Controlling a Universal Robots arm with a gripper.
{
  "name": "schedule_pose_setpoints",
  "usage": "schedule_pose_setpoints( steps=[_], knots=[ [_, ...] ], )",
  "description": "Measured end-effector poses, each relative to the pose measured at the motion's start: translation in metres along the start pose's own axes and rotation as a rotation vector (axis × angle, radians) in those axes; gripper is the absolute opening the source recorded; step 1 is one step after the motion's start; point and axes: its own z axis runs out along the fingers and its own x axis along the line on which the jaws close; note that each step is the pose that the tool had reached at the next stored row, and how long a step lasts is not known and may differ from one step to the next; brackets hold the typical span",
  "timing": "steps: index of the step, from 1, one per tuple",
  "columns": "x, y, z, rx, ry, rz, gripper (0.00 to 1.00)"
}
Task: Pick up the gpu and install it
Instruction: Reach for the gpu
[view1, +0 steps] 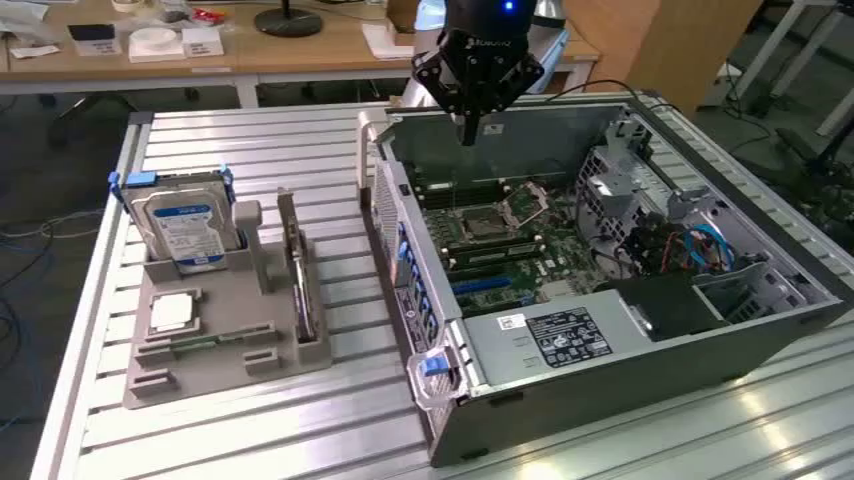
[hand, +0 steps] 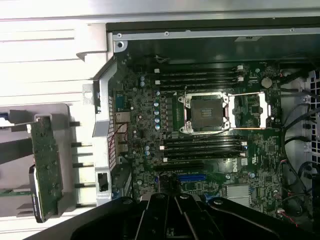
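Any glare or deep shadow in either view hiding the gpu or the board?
Exterior view: glare streaks on the table near the case, none on the gpu; the board lies in the case's shade but its parts show. Wrist view: the table is washed out white, the board dim but evenly lit, the gripper a black mass.

arm (view1: 491, 30): vertical, pointing down | claw (view1: 470, 135): closed, holding nothing
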Motion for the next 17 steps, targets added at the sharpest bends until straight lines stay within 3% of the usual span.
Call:
schedule_pose_setpoints(
  steps=[11,17],
  knots=[
    [0.002,-0.0002,-0.0001,0.0001,0.0001,0.0,0.11],
    [0.015,-0.0011,-0.0004,0.0,0.0,0.0,0.11]
  ],
)
